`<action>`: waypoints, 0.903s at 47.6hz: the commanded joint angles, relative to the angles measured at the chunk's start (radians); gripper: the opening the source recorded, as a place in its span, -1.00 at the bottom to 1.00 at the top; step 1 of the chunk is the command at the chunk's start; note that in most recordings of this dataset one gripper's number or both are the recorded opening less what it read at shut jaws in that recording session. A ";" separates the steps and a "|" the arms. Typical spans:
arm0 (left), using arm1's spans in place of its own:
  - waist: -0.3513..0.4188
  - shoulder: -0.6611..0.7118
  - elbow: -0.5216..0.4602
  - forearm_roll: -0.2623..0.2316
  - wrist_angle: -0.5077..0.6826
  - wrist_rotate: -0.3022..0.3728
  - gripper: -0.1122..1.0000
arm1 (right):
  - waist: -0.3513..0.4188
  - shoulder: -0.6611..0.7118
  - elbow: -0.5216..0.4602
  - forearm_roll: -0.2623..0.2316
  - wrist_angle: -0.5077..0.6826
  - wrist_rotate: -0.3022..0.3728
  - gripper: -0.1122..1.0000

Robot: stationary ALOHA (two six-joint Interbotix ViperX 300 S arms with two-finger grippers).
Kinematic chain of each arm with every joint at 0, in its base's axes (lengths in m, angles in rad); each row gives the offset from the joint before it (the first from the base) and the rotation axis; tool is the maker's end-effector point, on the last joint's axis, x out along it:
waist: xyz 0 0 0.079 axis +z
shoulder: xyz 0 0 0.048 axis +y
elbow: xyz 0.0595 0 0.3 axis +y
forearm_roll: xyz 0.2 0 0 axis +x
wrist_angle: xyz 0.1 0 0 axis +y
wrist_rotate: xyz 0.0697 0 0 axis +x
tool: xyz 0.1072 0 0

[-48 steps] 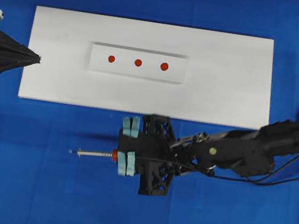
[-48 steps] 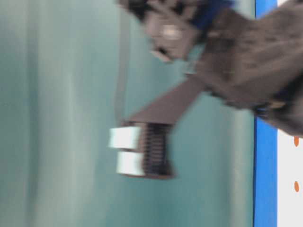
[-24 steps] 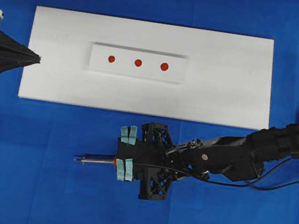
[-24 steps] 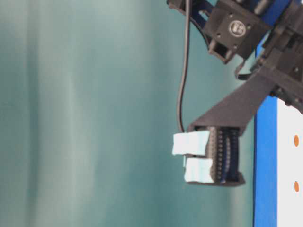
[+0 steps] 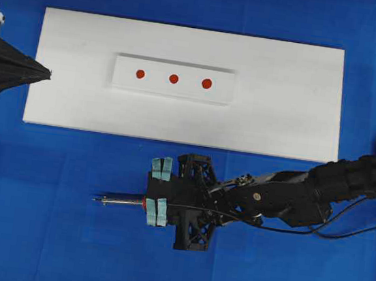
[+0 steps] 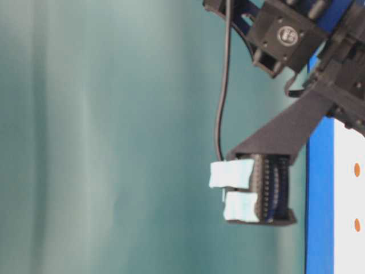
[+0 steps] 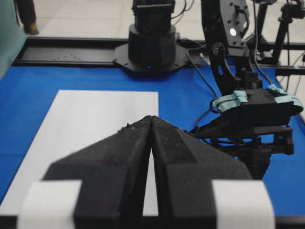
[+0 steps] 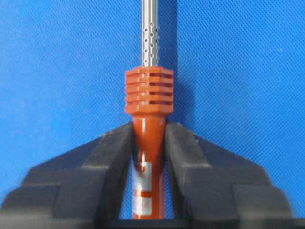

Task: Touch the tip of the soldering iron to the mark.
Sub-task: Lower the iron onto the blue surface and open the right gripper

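Note:
The soldering iron [image 5: 120, 202] points left over the blue cloth, well in front of the white board. My right gripper [image 5: 148, 205] is shut on its red-orange handle just behind the ribbed collar [image 8: 148, 90]. In the right wrist view the gripper [image 8: 148, 126] has both black fingers pressed against the handle. The mark [image 5: 173, 78] is the middle red dot on the raised white block [image 5: 123, 81], far from the iron's tip. My left gripper [image 5: 45, 72] is shut and empty at the board's left edge, and its tips [image 7: 151, 118] meet in the left wrist view.
The white board [image 5: 281, 111] lies across the blue cloth. Two more red dots flank the mark on the block. A black cord [image 6: 219, 103] hangs from the right arm, whose links stretch to the right edge [image 5: 348, 181].
The right arm came down and slightly toward the front with the iron, whose tip shifted a little right. Over the last half second almost nothing moved. The left arm stayed still.

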 commanded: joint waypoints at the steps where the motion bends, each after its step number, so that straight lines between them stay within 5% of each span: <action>1: 0.002 0.003 -0.015 0.002 -0.005 -0.002 -0.80 | -0.002 -0.014 -0.017 0.006 -0.008 0.002 -0.37; 13: 0.002 0.003 -0.015 0.002 -0.005 -0.002 -0.80 | -0.003 -0.014 -0.025 0.006 -0.003 0.000 0.86; 25: 0.002 0.003 -0.015 0.002 -0.005 -0.002 -0.80 | 0.003 -0.063 -0.029 0.003 0.035 -0.002 0.80; 43: 0.002 0.003 -0.017 0.002 -0.005 -0.002 -0.80 | 0.021 -0.307 -0.028 -0.037 0.295 -0.012 0.80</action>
